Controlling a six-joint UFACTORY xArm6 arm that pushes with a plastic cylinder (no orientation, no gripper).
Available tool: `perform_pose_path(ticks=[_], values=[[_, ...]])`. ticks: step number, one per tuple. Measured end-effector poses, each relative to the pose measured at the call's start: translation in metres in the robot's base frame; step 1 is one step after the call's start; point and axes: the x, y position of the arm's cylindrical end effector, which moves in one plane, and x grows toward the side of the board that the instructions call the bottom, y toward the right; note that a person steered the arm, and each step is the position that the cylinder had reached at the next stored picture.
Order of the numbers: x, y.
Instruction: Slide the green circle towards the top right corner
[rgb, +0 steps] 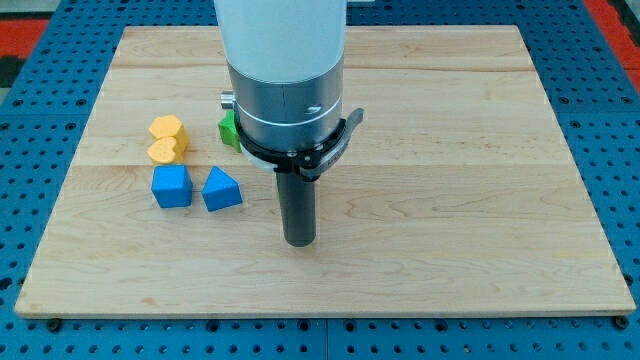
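A green block (229, 130) shows only as a small sliver at the left edge of the arm's silver body, left of the board's middle; its shape cannot be made out. My tip (300, 240) rests on the wooden board (480, 150), below and to the right of the green block and apart from it. The arm's white and silver body hides most of the green block and the board behind it.
Two yellow blocks (167, 139) sit close together at the view's left. Below them are a blue cube (171, 186) and a blue triangular block (220, 189), left of my tip. A blue pegboard surrounds the board.
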Motion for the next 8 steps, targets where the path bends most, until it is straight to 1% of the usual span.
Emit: perform_pose_path(ticks=[3,5,6,7,8], values=[[0.003,0.0],[0.006,-0.026],[-0.011,-0.022],[-0.045,-0.017],[-0.042,-0.017]])
